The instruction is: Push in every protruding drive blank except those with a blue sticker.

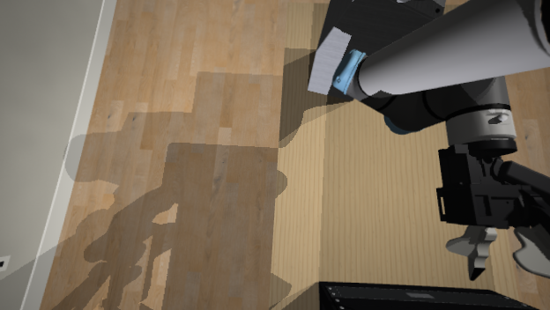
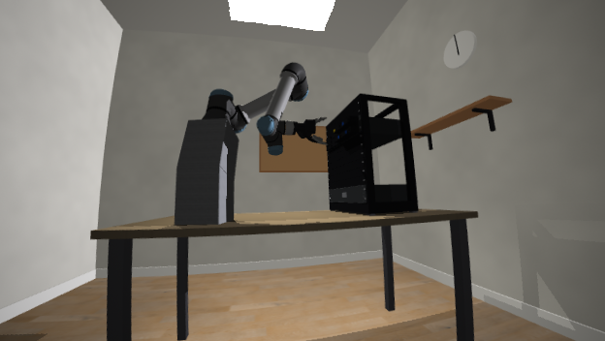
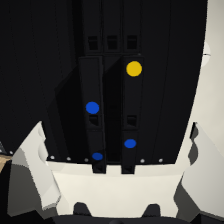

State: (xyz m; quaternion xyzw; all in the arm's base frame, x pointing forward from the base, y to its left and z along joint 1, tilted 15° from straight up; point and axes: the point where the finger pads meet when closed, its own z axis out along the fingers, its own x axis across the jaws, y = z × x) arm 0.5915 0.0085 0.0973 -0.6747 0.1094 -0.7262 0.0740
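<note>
The black rack (image 2: pixel 370 155) stands on the table at the right; its top edge shows in the overhead view (image 1: pixel 423 297). My gripper (image 2: pixel 317 130) hovers just in front of the rack's upper front face, open and empty, and it also shows in the overhead view (image 1: pixel 504 257). In the wrist view my white fingers frame the rack front (image 3: pixel 116 127). One drive blank carries a yellow sticker (image 3: pixel 134 68). Blue stickers mark others (image 3: pixel 92 107), (image 3: pixel 130 143), (image 3: pixel 97 156). Two dark blank columns seem to stand out from the face; how far, I cannot tell.
The arm's dark pedestal (image 2: pixel 206 171) stands on the table at the left. A wooden shelf (image 2: pixel 461 113) hangs on the right wall behind the rack. A cork board (image 2: pixel 291 155) is on the back wall.
</note>
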